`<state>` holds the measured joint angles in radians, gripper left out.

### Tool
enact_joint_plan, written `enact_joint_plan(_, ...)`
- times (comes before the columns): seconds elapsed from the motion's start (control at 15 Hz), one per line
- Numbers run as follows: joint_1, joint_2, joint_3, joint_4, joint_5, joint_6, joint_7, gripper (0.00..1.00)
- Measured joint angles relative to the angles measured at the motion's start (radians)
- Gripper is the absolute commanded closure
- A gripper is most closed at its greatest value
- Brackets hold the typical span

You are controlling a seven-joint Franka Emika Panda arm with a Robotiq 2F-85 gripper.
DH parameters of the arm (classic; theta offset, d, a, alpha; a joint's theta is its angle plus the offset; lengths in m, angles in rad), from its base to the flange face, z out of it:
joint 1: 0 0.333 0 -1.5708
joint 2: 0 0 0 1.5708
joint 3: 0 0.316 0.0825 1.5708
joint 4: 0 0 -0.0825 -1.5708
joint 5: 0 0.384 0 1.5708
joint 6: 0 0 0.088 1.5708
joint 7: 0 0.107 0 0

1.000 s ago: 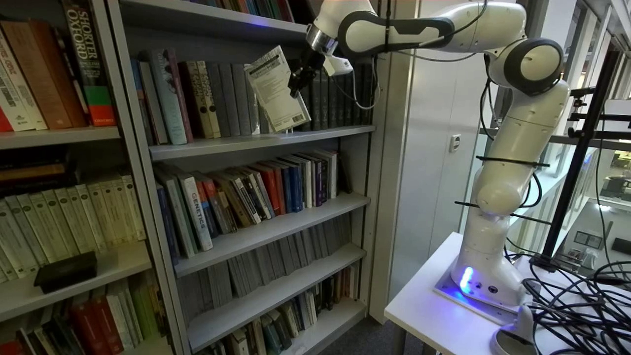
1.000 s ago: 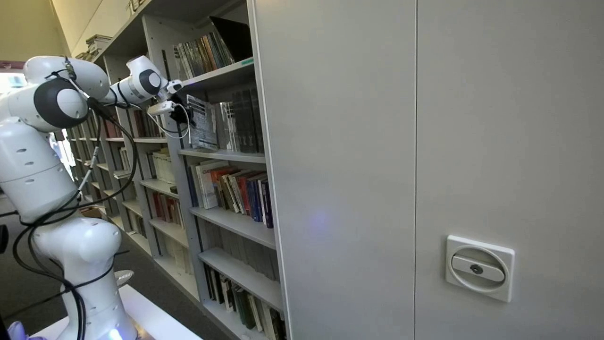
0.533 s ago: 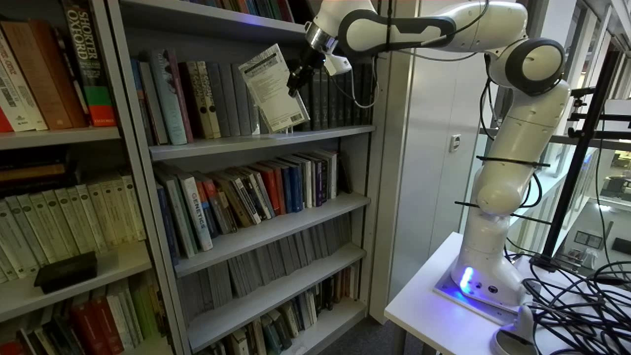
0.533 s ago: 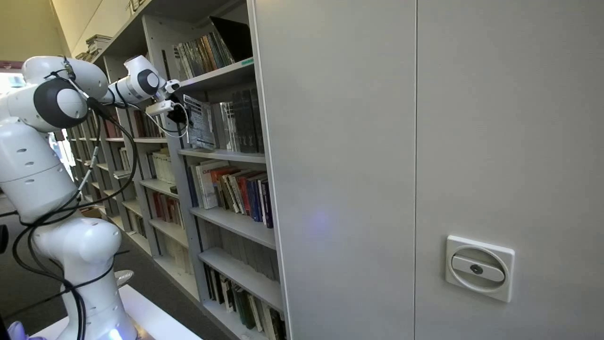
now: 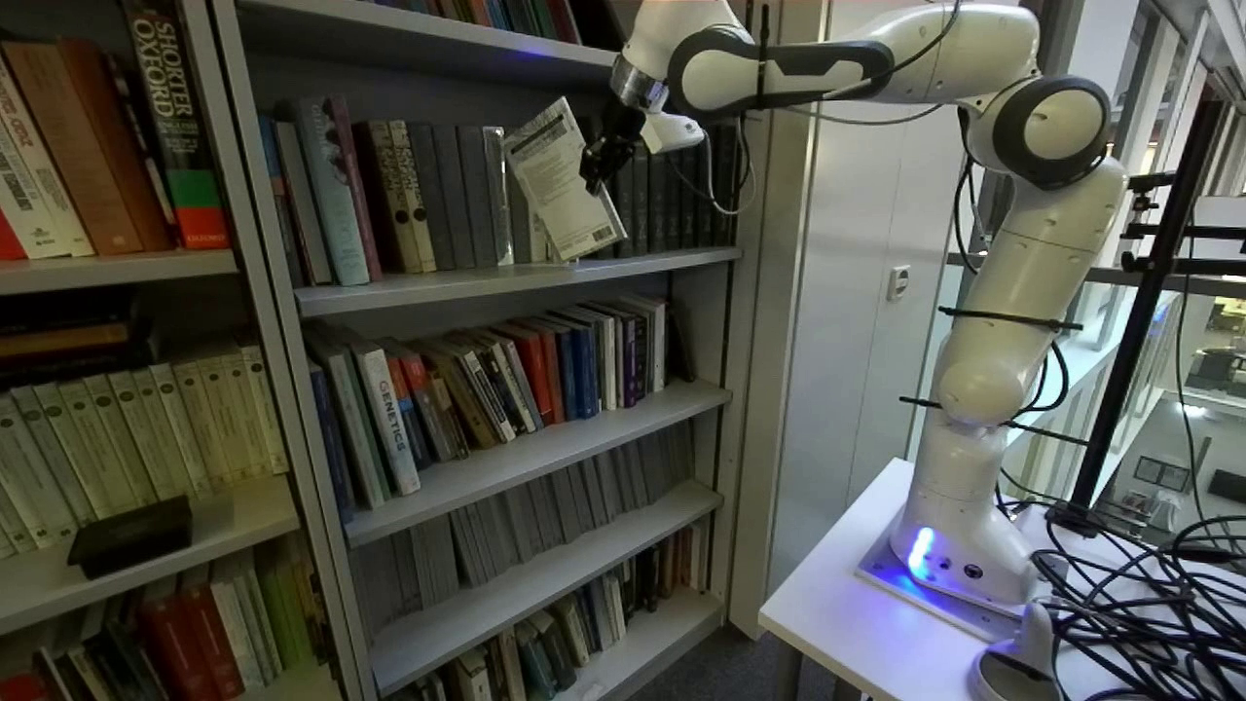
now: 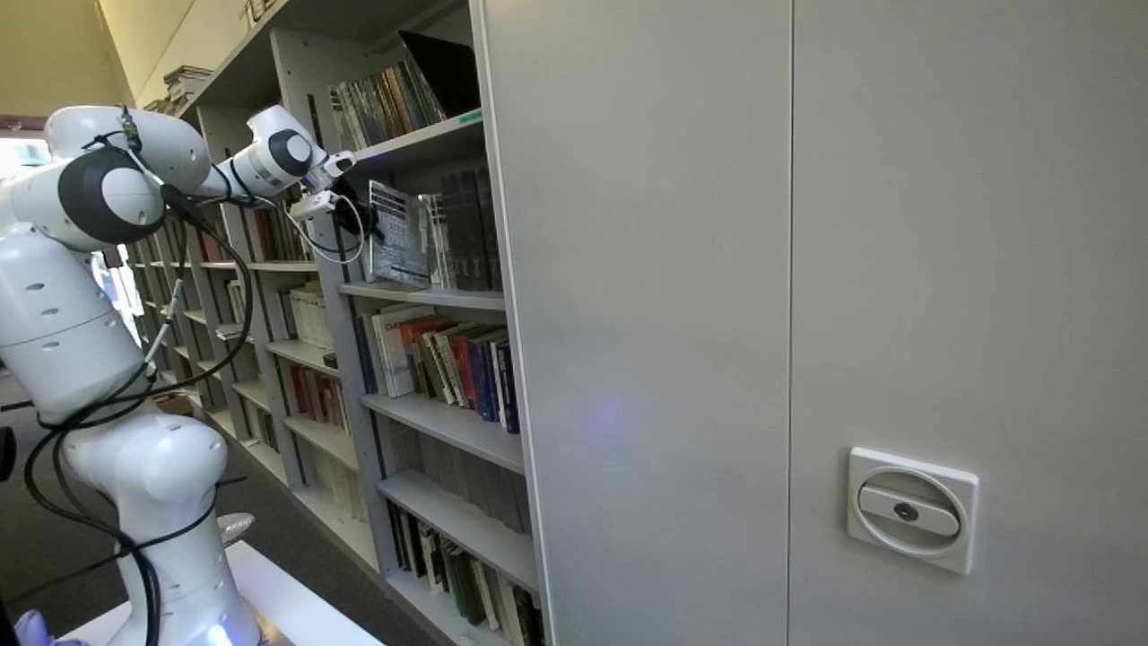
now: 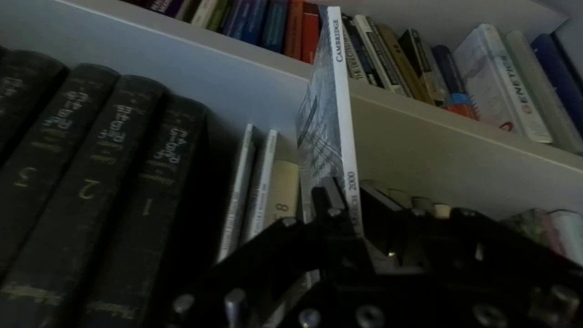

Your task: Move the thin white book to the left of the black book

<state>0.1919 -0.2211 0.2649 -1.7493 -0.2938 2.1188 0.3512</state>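
Observation:
My gripper (image 7: 351, 198) is shut on the thin white book (image 7: 344, 114), whose narrow spine lies between the fingers (image 7: 334, 196) in the upside-down wrist view. In an exterior view the pale cover of the thin white book (image 5: 560, 175) leans, its top tilted left, with the gripper (image 5: 594, 173) at its right edge. Its lower corner hangs close to the shelf edge; contact cannot be told. Black volumes (image 5: 657, 209) stand behind and right of the gripper. The wrist view shows them numbered, the black book marked 1 (image 7: 141, 214) being nearest the held book.
Two slim pale spines (image 7: 237, 196) and a beige volume (image 7: 283, 187) stand between the black volumes and the held book. Grey volumes (image 5: 474, 195) stand left of it. The upper shelf (image 5: 438, 31) and the shelf's side upright (image 5: 754, 389) bound the bay.
The book and gripper shifted slightly left, then moved back right past where they were, toward the black volumes. The grip has not changed.

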Motion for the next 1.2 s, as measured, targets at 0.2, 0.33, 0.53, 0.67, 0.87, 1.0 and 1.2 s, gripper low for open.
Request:
enact_joint_plan(0.2, -0.052, -0.037, -0.007, 0.0, -0.026, -0.053, 0.102, 0.97)
enact_joint_plan(0.33, -0.079, -0.067, -0.008, -0.001, -0.049, -0.09, 0.171, 0.97)
enact_joint_plan(0.53, -0.103, -0.104, -0.006, -0.003, -0.068, -0.136, 0.246, 0.97)
enact_joint_plan(0.67, -0.116, -0.121, -0.005, -0.007, -0.073, -0.157, 0.279, 0.97)
enact_joint_plan(0.87, -0.124, -0.137, -0.005, -0.014, -0.084, -0.177, 0.315, 0.97)
enact_joint_plan(1.0, -0.129, -0.146, -0.004, -0.018, -0.087, -0.19, 0.334, 0.97)
enact_joint_plan(1.2, -0.136, -0.161, -0.004, -0.032, -0.088, -0.195, 0.357, 0.97)
